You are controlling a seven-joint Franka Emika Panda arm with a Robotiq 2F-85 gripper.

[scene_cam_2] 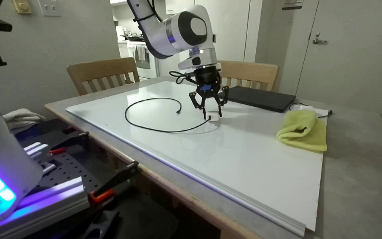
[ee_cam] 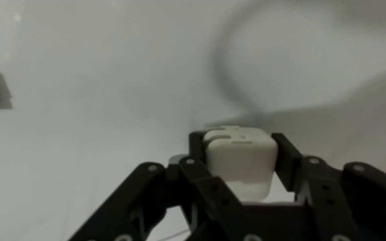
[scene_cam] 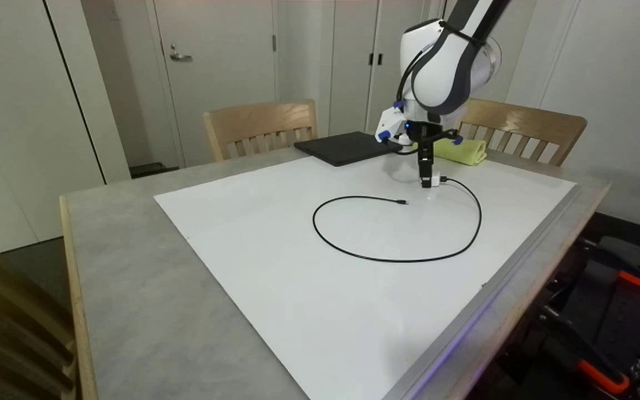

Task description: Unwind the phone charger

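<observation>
A: Where's the phone charger (scene_cam: pixel 403 260)?

B: Over the white board (scene_cam: pixel 275 266) that covers much of the bench (scene_cam: pixel 131 266). Its plug (ee_cam: pixel 240 160) sits between the fingers (ee_cam: pixel 285 164).

A: Are they gripping it?

B: Yes, the wrist view has one pressed against either side of that white block. The arm (scene_cam_2: pixel 191 30) comes from above, so they point down. Whether the plug touches the board or hangs just over it, I can't tell.

A: And the cable (scene_cam_2: pixel 164 131)?

B: Joined to the plug at one end. From there it sweeps across the board in one wide curve, rather like a letter C. In both exterior views the loose tip (scene_cam: pixel 402 202) lies on the board, apart from the plug. The wrist view catches it at the left edge.

A: What's lying round about?

B: A flat black pad (scene_cam_2: pixel 257 98) by the board's edge, and a folded yellow-green cloth (scene_cam_2: pixel 302 132) at the edge too. Wooden chairs (scene_cam_2: pixel 104 69) stand beyond the bench.
</observation>
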